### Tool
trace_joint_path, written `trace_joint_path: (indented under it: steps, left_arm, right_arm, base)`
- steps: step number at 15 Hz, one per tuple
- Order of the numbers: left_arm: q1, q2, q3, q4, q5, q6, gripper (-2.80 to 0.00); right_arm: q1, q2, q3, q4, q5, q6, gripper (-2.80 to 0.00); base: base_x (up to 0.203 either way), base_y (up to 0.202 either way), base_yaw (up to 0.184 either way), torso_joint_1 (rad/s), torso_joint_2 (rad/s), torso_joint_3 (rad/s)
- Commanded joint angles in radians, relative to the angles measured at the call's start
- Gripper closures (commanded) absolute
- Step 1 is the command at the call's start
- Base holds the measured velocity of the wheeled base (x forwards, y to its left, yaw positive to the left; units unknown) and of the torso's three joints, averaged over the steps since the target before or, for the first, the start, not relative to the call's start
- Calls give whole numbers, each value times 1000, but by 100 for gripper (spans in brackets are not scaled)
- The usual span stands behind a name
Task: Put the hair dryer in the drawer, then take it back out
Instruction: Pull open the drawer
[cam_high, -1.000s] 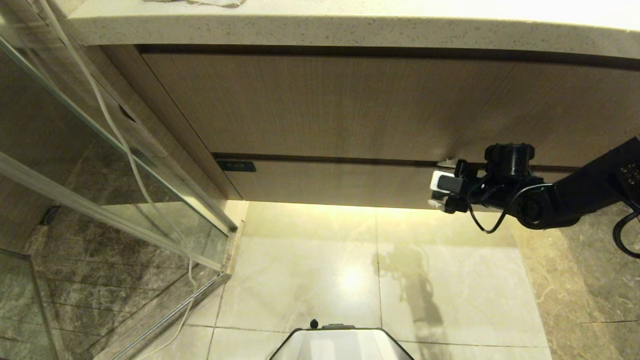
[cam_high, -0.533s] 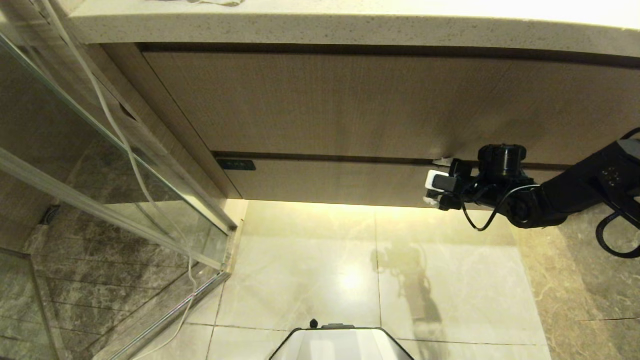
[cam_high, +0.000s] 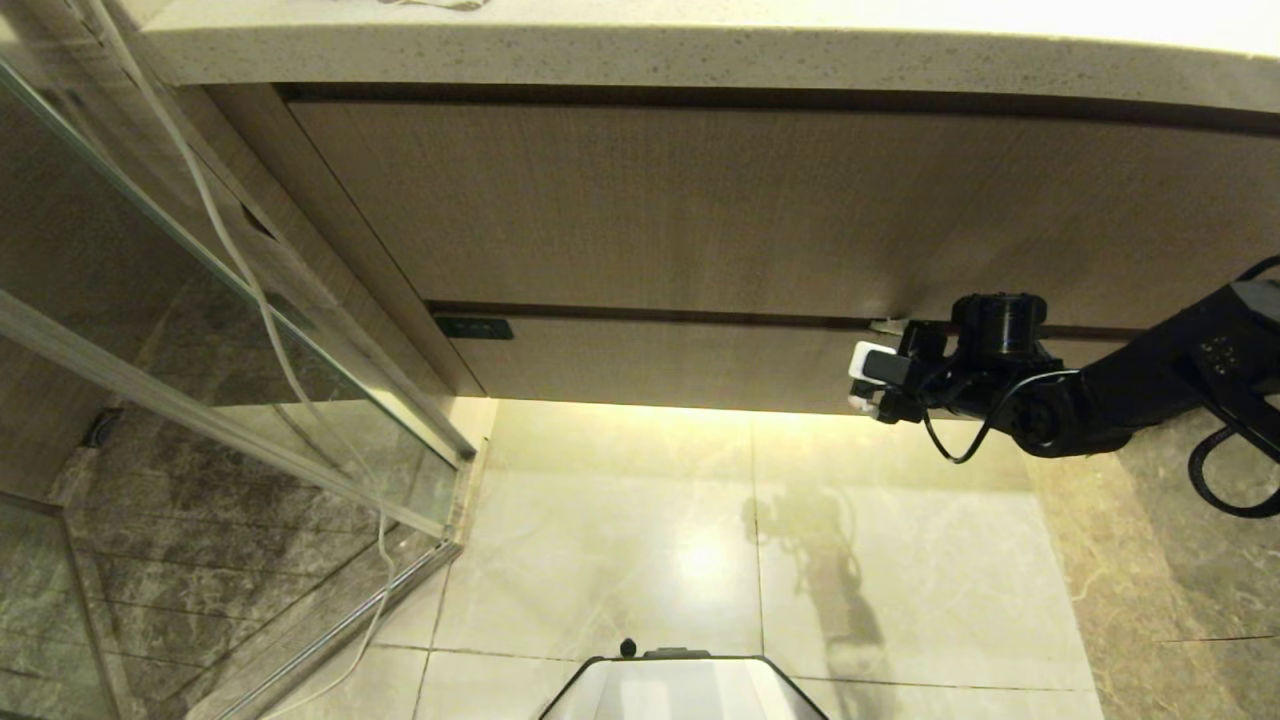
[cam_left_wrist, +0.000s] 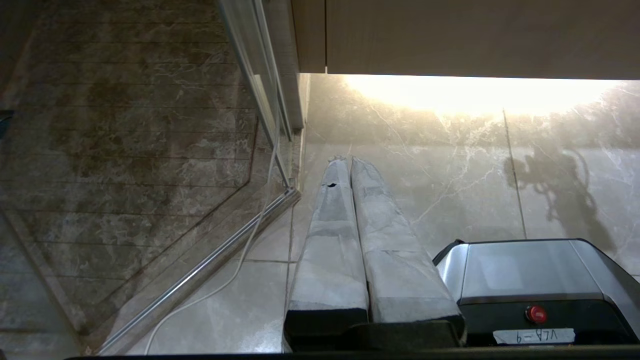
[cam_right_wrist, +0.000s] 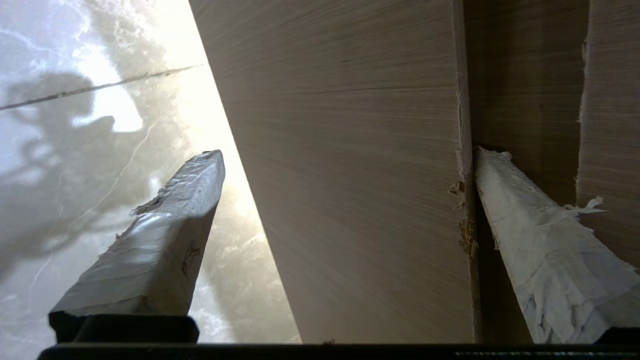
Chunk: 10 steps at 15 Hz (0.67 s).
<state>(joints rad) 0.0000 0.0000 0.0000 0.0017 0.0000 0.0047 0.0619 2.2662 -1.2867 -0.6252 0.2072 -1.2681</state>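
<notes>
The drawer (cam_high: 650, 360) is closed, and only its short wood-grain front shows, under the taller panel (cam_high: 700, 210). My right gripper (cam_high: 872, 365) is at the right part of that front, open wide. In the right wrist view the drawer front (cam_right_wrist: 350, 175) fills the space between the fingers of the right gripper (cam_right_wrist: 348, 154). One taped finger (cam_right_wrist: 540, 250) lies in the dark gap along the front's upper edge. The other finger (cam_right_wrist: 165, 235) hangs below it over the floor. The hair dryer is out of view. My left gripper (cam_left_wrist: 348, 161) is parked, shut and empty, above the floor.
A speckled stone countertop (cam_high: 700, 60) overhangs the cabinet. A glass shower door (cam_high: 200, 330) with a metal frame stands at the left, and a white cable (cam_high: 265, 330) trails down it. My base (cam_high: 685, 690) sits on the pale marble floor (cam_high: 620, 540).
My right gripper has edged slightly left and closer to the drawer front, staying open. The left arm has not moved.
</notes>
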Motion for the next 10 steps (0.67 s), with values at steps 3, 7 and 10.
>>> trace_joint_path:
  steps: [3, 7, 10]
  left_arm:
    - [0, 0, 2, 0, 0, 0, 0]
    - [0, 0, 2, 0, 0, 0, 0]
    - [0, 0, 2, 0, 0, 0, 0]
  right_arm:
    - [1, -11, 6, 88, -26, 7, -280]
    - [1, -30, 37, 132, -37, 25, -280]
    - [-1, -52, 63, 177, -45, 40, -280]
  base:
    - [0, 0, 0, 0, 0, 0]
    - [0, 0, 0, 0, 0, 0]
    - [0, 0, 0, 0, 0, 0]
